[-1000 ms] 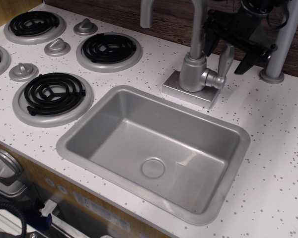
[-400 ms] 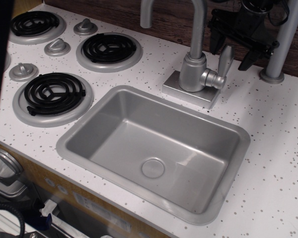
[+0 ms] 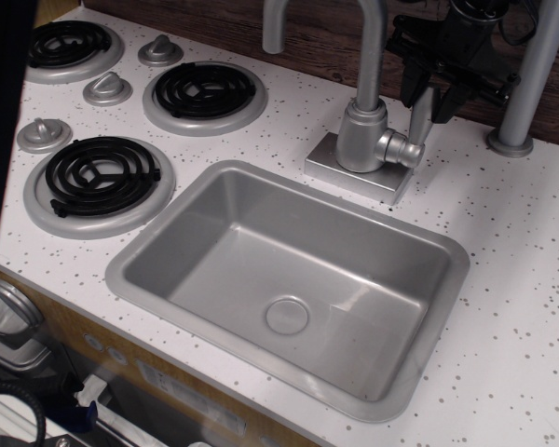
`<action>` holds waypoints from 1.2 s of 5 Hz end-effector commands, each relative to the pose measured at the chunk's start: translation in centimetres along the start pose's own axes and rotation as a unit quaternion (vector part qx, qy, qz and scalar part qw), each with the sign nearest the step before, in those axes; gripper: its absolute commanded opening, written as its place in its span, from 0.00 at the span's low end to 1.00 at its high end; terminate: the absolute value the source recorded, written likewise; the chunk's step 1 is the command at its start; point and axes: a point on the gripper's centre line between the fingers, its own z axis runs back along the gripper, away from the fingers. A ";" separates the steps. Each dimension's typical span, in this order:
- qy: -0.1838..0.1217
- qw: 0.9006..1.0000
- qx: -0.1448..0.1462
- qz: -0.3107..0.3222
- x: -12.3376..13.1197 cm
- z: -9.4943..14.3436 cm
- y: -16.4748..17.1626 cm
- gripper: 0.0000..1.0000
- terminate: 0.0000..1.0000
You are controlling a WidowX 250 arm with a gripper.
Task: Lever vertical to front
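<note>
Up near the counter's (image 3: 503,307) back edge, the end effector (image 3: 431,93) had dropped, fingers clamped on the still-upright lever (image 3: 419,116); open counter lay rightward.

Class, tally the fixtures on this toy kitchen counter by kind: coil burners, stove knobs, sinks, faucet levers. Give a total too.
Black coil burners: 3
Round grey stove knobs: 3
Silver rectangular sink: 1
Small silver-grey paddle-shaped faucet lever: 1, upright, with the black gripper at its top
Total: 8
</note>
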 end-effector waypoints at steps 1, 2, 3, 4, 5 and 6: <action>0.020 0.999 -0.009 0.034 -1.9 2.7 -0.2 0.00 0.00; 0.047 0.998 -0.015 0.034 -3.0 2.3 -0.4 0.00 0.00; 0.057 0.997 -0.030 0.032 -3.4 1.5 -0.4 0.00 0.00; 0.074 0.995 -0.060 0.025 -3.5 -0.4 -0.5 0.00 0.00; 0.074 0.995 -0.068 0.026 -3.8 -1.5 -0.7 0.00 0.00; 0.075 0.994 -0.076 0.029 -4.2 -2.2 -0.9 0.00 0.00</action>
